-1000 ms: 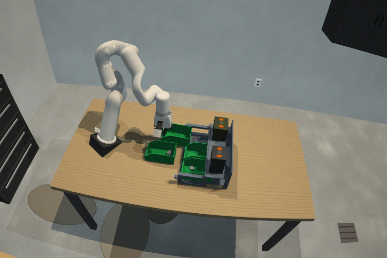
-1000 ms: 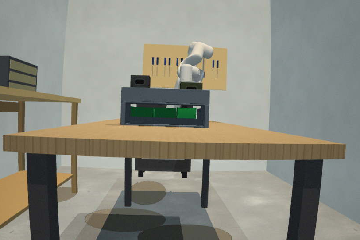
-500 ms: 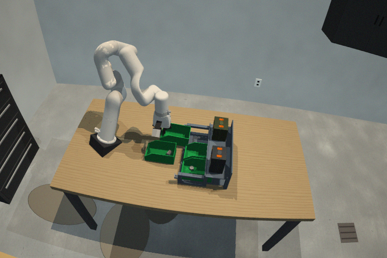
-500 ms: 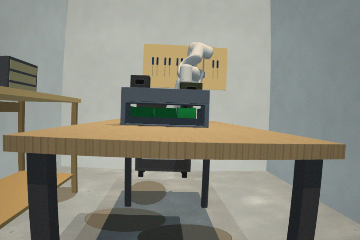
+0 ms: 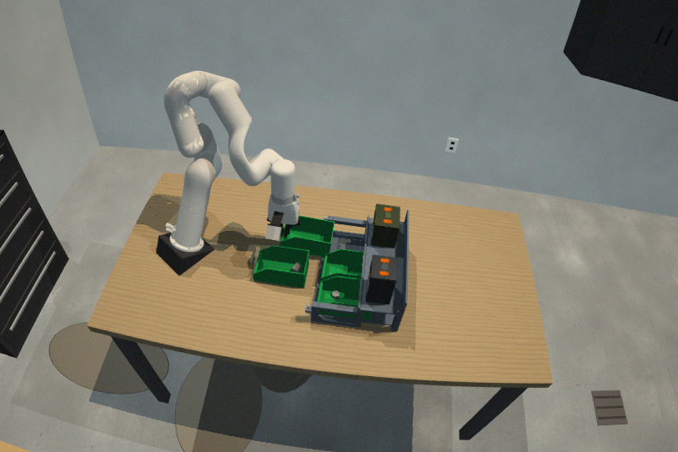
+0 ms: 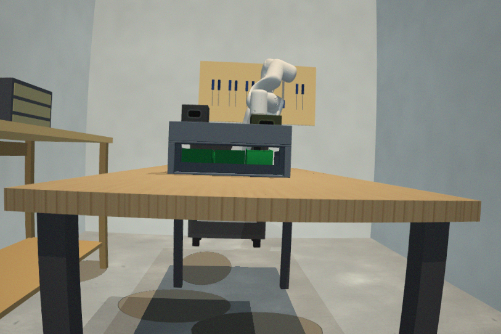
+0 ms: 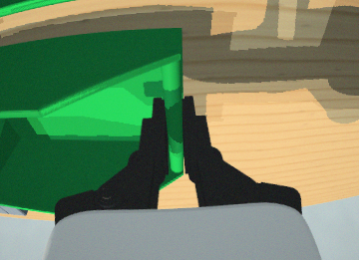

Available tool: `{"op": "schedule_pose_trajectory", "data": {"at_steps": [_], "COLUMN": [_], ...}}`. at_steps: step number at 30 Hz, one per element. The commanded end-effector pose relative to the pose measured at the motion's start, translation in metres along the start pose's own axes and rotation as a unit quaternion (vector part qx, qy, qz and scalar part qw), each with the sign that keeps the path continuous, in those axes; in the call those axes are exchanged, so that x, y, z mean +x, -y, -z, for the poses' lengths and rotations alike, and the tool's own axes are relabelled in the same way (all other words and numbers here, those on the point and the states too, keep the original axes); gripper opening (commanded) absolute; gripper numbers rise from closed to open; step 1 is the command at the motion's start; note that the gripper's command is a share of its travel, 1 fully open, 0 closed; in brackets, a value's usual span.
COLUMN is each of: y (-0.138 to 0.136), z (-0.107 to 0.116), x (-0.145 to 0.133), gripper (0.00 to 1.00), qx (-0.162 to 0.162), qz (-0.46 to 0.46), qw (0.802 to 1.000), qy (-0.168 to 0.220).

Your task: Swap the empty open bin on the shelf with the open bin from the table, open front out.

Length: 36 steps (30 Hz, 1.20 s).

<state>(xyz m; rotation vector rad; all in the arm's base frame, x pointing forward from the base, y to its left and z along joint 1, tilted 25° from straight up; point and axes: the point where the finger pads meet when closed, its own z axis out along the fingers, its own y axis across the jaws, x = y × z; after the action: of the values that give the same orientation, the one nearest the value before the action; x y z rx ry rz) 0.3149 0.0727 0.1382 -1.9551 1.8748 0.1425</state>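
Gripper: jaws pinching the empty bin's thin green wall, frame centre | Empty bin: left of shelf | Full bin: on table, just below-left of empty bin.

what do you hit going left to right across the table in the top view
arm base → gripper clamped on the empty bin → bin with a part → shelf
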Motion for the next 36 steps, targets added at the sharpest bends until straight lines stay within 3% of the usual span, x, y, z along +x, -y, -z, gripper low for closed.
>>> {"op": "schedule_pose_trajectory", "data": {"at_steps": [1,36], "y": [0.001,-0.032], "z": [0.001,0.001], "x": [0.0,0.0], "gripper": [0.0,0.0], "qx": [0.001,0.001], "qz": [0.0,0.0], "qw": [1.0,1.0], "qy": [0.0,0.0]}}
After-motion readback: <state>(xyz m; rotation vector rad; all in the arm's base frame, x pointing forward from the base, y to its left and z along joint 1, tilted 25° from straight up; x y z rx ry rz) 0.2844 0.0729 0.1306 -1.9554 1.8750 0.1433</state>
